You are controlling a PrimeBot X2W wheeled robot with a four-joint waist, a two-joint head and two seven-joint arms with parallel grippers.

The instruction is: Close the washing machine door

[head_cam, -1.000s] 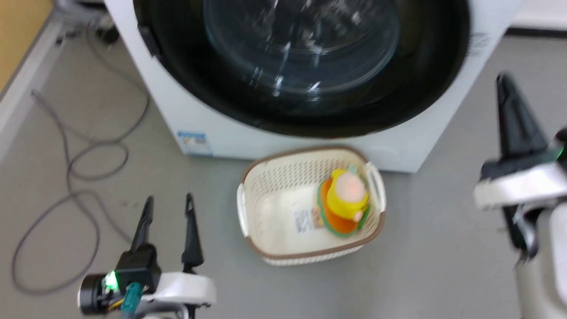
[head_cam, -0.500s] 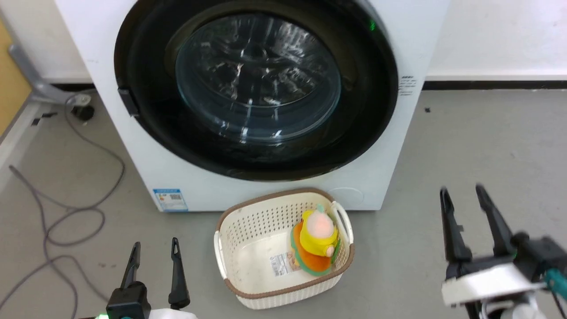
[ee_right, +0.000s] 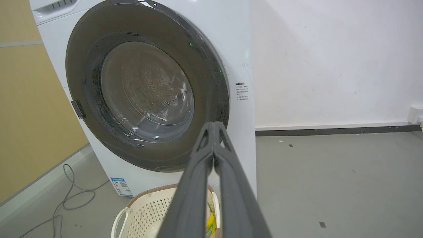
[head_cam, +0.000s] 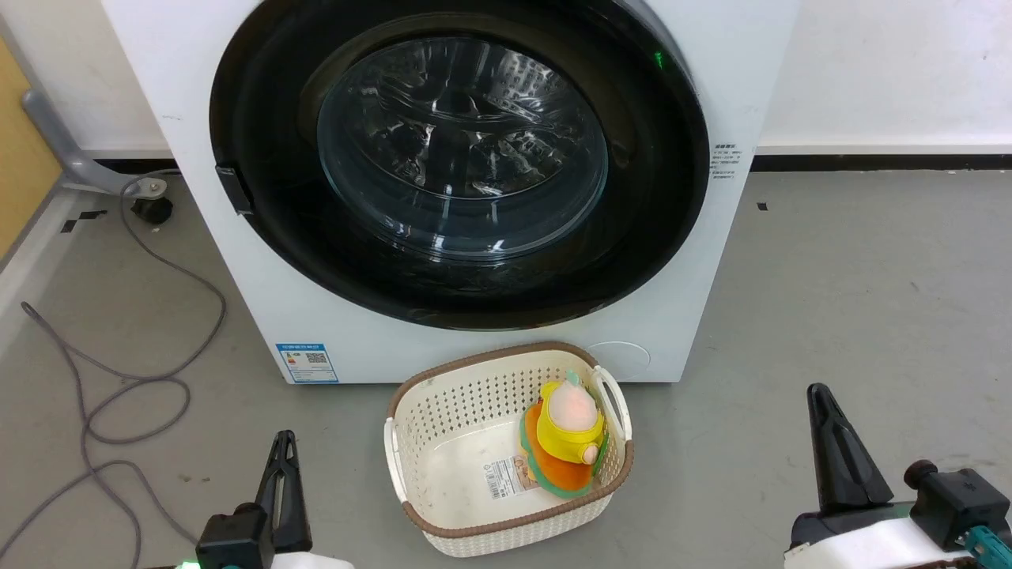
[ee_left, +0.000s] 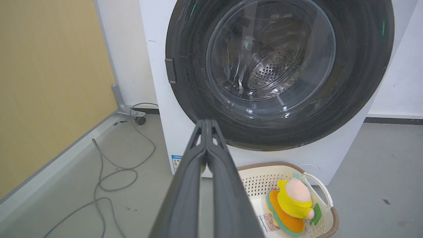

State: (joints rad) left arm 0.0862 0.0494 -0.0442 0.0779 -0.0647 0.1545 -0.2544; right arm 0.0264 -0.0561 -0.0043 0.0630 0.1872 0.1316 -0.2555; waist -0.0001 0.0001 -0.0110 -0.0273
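Our left pincer (head_cam: 285,439) has long, slim black fingers (head_cam: 281,490) that taper to points. They rise from a boxy black mount (head_cam: 233,537) with a small green light (head_cam: 186,564) at its foot. Our right pincer (head_cam: 817,389) is a broad black wedge above a white shell (head_cam: 862,549), beside a black block (head_cam: 961,498) with a round knob (head_cam: 917,472) and a teal plug (head_cam: 988,541). Seen from the wrists, the fingers are matte dark grey with narrow triangular cut-outs near the tips.

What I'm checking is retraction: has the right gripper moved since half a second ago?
Yes. In the head view the right gripper sank from level with the basket's far rim to below it.
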